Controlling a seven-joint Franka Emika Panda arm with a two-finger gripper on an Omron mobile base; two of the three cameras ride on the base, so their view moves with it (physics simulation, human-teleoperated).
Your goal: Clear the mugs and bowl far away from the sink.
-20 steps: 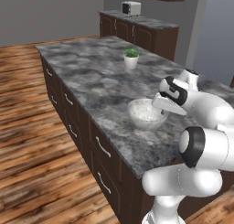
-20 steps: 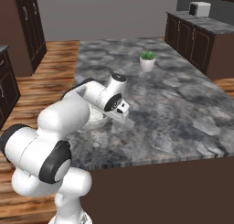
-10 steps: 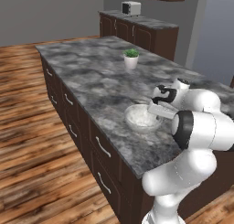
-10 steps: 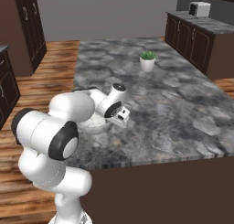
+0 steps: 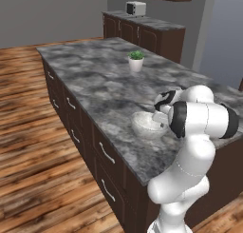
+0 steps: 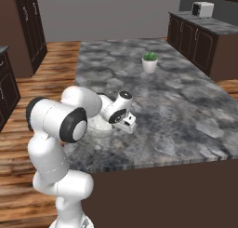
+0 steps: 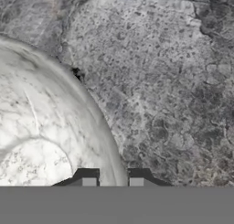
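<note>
Near the counter's (image 5: 95,80) front edge we see the marbled bowl (image 5: 146,123) resting on the dark stone. Our gripper (image 7: 113,178) sits at its right rim, fingertips (image 7: 87,178) narrowly parted astride the wall, apparently pinching it. Farther back stands a potted plant (image 5: 136,60).

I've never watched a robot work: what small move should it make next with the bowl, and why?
Probably open wider and rise straight up. The bowl already rests on the counter with the gripper astride its rim, so any sideways pull could drag it. Whether the jaws pinch the rim, I cannot tell.
</note>
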